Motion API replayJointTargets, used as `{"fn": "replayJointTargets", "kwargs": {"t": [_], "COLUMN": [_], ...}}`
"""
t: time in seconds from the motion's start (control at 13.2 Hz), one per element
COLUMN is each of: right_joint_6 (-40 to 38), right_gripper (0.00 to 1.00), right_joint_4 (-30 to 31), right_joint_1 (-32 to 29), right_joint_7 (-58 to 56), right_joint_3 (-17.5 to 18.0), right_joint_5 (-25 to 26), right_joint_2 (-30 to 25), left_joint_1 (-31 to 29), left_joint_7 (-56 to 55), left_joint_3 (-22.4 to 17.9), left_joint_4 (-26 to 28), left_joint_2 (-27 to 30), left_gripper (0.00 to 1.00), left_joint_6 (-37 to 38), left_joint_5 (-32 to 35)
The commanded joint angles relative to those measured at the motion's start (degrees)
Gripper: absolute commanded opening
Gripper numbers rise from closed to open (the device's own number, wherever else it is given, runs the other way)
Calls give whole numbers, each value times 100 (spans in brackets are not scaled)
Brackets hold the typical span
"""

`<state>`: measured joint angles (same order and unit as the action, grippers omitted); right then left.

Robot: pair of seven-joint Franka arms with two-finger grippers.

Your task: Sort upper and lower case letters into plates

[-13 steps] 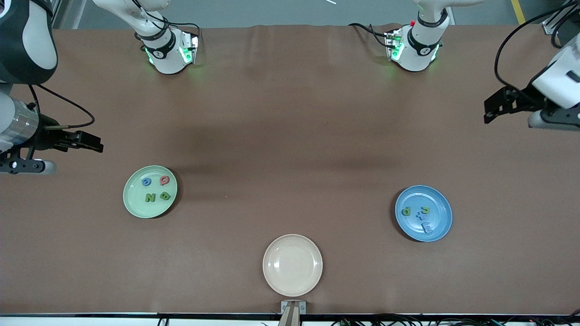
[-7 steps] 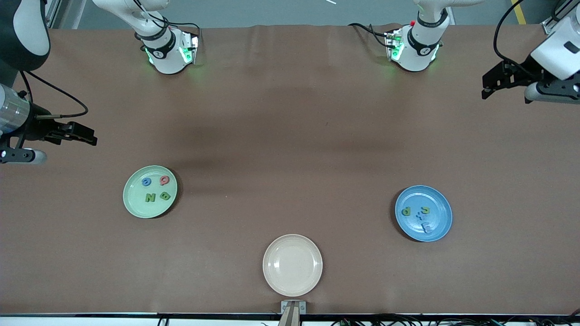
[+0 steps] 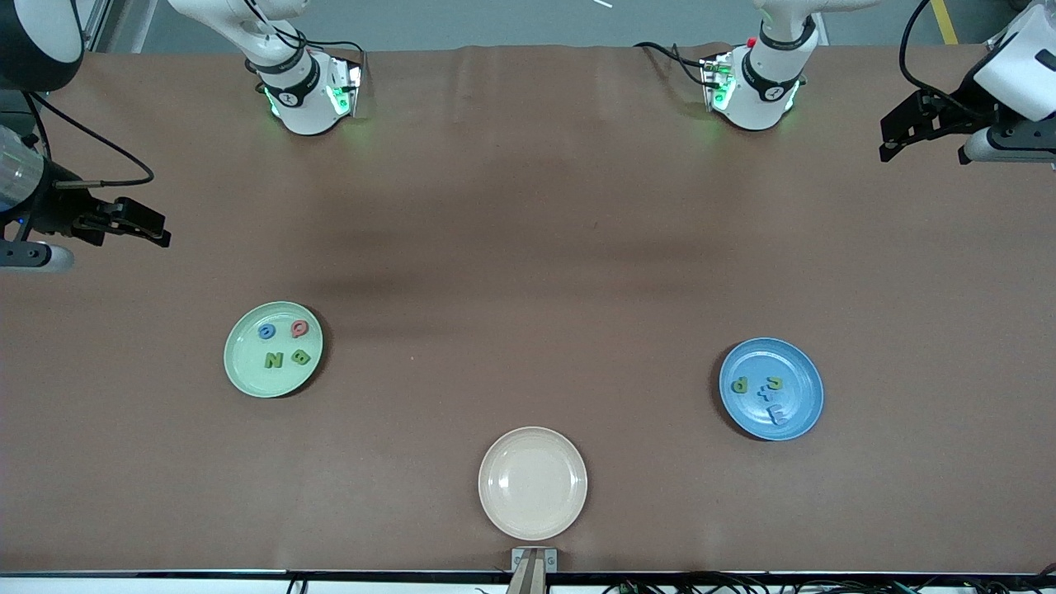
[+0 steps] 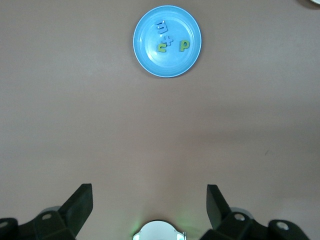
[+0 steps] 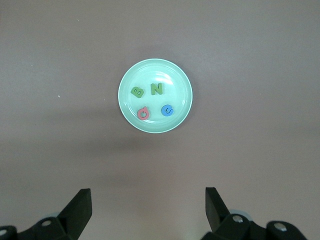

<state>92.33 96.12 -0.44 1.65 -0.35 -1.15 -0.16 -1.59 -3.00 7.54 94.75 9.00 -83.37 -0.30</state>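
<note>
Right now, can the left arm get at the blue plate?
Probably yes: the left tool is open and empty over bare table, and nothing lies between it and the blue plate.

The front camera looks down from high across the table [image 3: 528, 206], facing the two arm bases; each wrist camera looks straight down from high above one plate; the left one shares the blue plate [image 4: 167, 41] with the front view, the right one the green plate [image 5: 155, 96].
</note>
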Motion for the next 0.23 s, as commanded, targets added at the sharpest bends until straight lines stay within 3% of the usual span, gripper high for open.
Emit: {"fn": "replayJointTargets", "kwargs": {"t": [0.0,0.15], "right_joint_6": [154,128], "right_gripper": [100,100], "right_joint_4": [520,574], "right_joint_1": [-78,-281], "right_joint_7": [-7,2], "right_joint_3": [209,395], "right_joint_5": [-78,-78], "right_joint_2": [-492,-581], "left_joint_1": [-44,-35], "left_joint_7": [-104,-113], "left_joint_3": [37,54], "left_joint_4": [-114,-115], "left_joint_2": [-91,-109], "left_gripper": [100,100], "left_joint_6": [-83,-109], "left_joint_5": [-66,3]}}
